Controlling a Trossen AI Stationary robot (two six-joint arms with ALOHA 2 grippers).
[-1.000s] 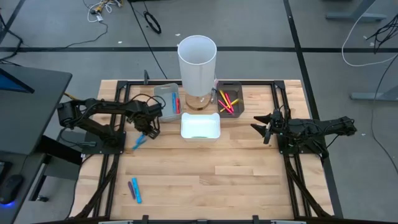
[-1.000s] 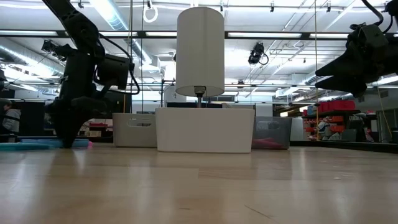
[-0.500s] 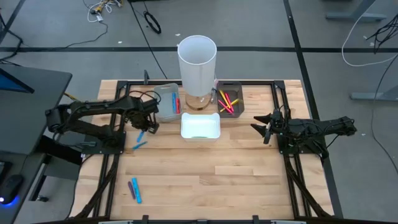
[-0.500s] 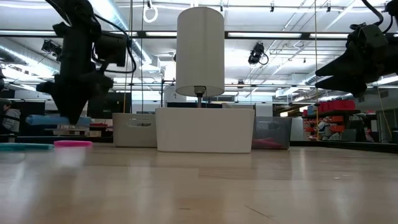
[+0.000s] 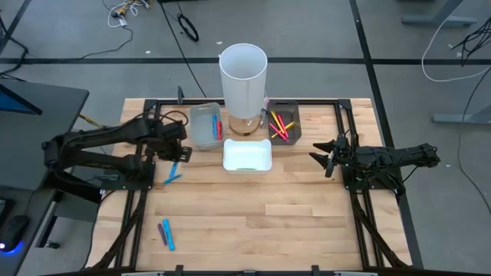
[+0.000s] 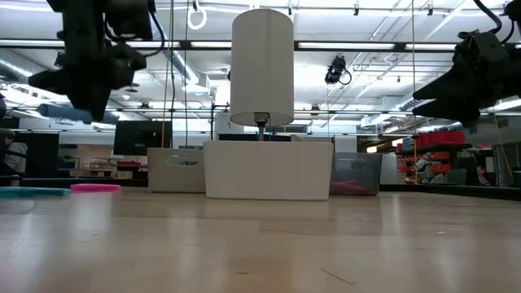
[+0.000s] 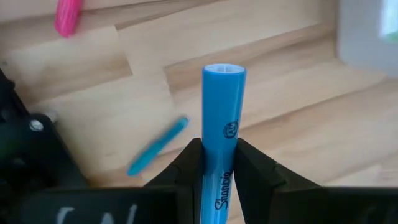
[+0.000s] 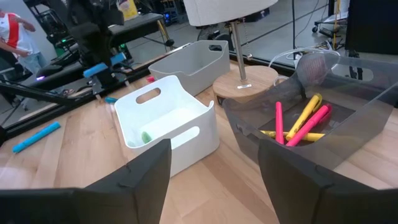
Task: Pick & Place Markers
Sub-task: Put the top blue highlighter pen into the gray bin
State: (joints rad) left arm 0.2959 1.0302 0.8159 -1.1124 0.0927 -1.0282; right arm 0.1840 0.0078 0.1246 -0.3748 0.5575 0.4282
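Wooden slats form the desk. Near its left edge, the left tool is raised and clamps a blue cylindrical marker. Toward the right edge, the right tool hovers with fingers parted, holding nothing.
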